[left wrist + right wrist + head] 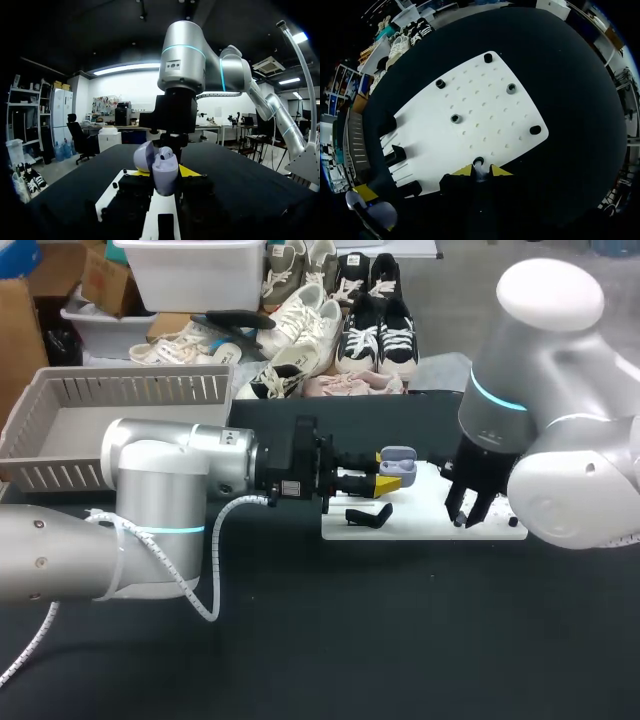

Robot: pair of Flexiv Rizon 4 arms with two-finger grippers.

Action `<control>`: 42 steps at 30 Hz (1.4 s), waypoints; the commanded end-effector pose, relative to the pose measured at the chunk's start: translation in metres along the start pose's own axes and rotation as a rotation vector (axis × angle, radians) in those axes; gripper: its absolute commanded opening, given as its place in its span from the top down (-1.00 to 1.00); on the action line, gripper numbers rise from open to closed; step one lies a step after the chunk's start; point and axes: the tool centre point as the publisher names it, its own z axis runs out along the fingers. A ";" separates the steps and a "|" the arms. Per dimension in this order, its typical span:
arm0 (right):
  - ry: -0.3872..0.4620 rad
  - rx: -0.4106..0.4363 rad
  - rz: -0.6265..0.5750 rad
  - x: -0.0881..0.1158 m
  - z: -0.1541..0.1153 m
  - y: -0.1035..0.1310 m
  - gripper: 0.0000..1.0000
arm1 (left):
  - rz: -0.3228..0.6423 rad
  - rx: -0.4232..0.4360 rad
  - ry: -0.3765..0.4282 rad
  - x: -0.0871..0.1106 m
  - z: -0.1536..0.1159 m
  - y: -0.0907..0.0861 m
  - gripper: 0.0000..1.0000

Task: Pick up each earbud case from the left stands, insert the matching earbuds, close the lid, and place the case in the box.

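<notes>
A lavender earbud case [398,462] with its lid up is held above the left end of the white board [420,530]. My left gripper [385,483] is shut on it from both sides. In the left wrist view the case [165,172] stands upright between the fingers, with my right arm straight ahead. My right gripper [468,512] points down at the board's right part. In the right wrist view its gripper [480,172] has its yellow tips pressed on a small white earbud [479,173] at a black holder [478,161] near the board's edge.
A grey slatted box [60,420] stands at the back left. Black stands [368,515] sit on the board's left end. Several black pegs, such as one [455,118], dot the board [470,100]. The dark table top stretches out in front.
</notes>
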 end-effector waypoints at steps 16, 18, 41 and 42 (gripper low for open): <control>-0.033 -0.053 -0.001 0.005 -0.042 -0.016 1.00 | 0.000 -0.001 0.001 0.000 0.000 0.000 1.00; -0.024 -0.065 -0.005 0.004 -0.053 -0.019 1.00 | 0.000 -0.001 0.001 0.000 0.000 0.000 1.00; 0.090 -0.067 -0.526 0.035 -0.183 0.020 1.00 | 0.000 -0.001 0.001 0.000 0.000 0.000 1.00; 0.086 -0.060 -0.544 0.037 -0.183 0.025 1.00 | 0.000 -0.001 0.001 0.000 0.000 0.000 1.00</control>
